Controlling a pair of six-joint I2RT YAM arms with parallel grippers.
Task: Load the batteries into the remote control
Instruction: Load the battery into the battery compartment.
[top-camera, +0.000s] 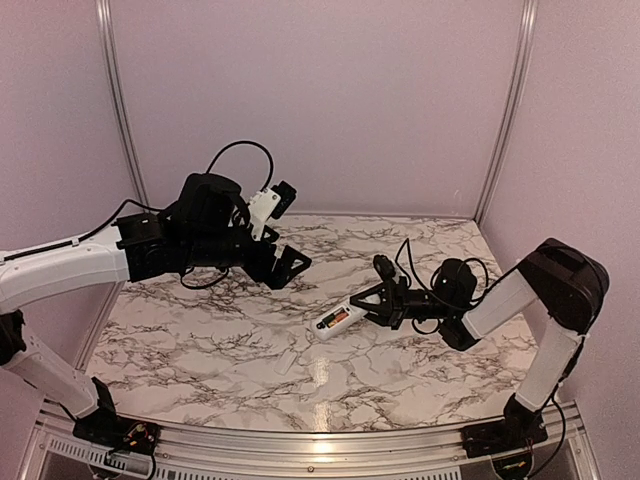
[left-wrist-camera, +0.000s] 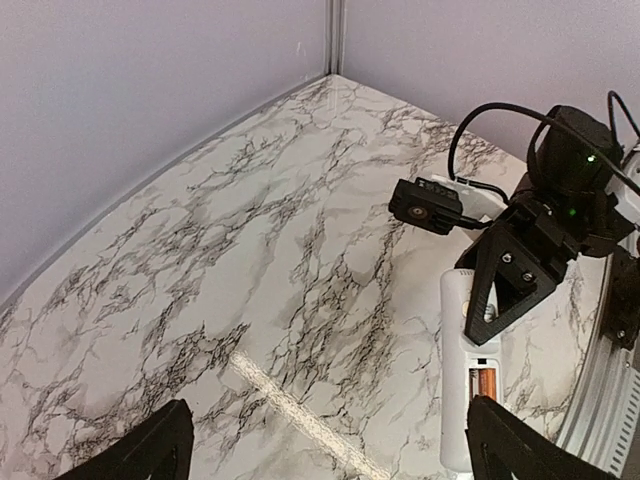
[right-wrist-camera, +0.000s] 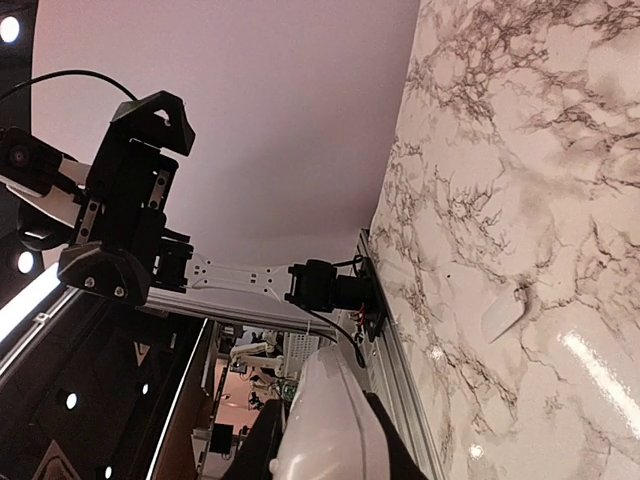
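– On the marble table (top-camera: 200, 340), right of centre: what do you enter first?

– Item one, remote control (top-camera: 335, 320). White, slim, back side up, battery bay uncovered. Lifted at a slant, its far end well above the tabletop. My right gripper (top-camera: 372, 305) is pressed shut on its near end.

– Item two?

– Batteries (left-wrist-camera: 486, 384). Orange-red, lying in the open bay. Two show plainly. They sit side by side.

– Item three?

– Left gripper (top-camera: 288, 262). Fingers (left-wrist-camera: 140, 455) spread wide, nothing between them. It hangs above the table, well apart from the remote, with its camera looking down on the bay.

– Anything loose?

– Cover plate (top-camera: 286, 360). Small, flat, white, lying alone on the marble nearer my bases. Neither hand touches it.

– Step in hand, by your reckoning?

– Loading, at or near its end, with the bay not yet closed.

– What does the next move call for?

– My guess is a check that every cell lies flat. After that, my left hand goes down to the plate. It is thin and lies flush, so it needs an edge pinch. My right must hold the remote steady while the plate slides on.
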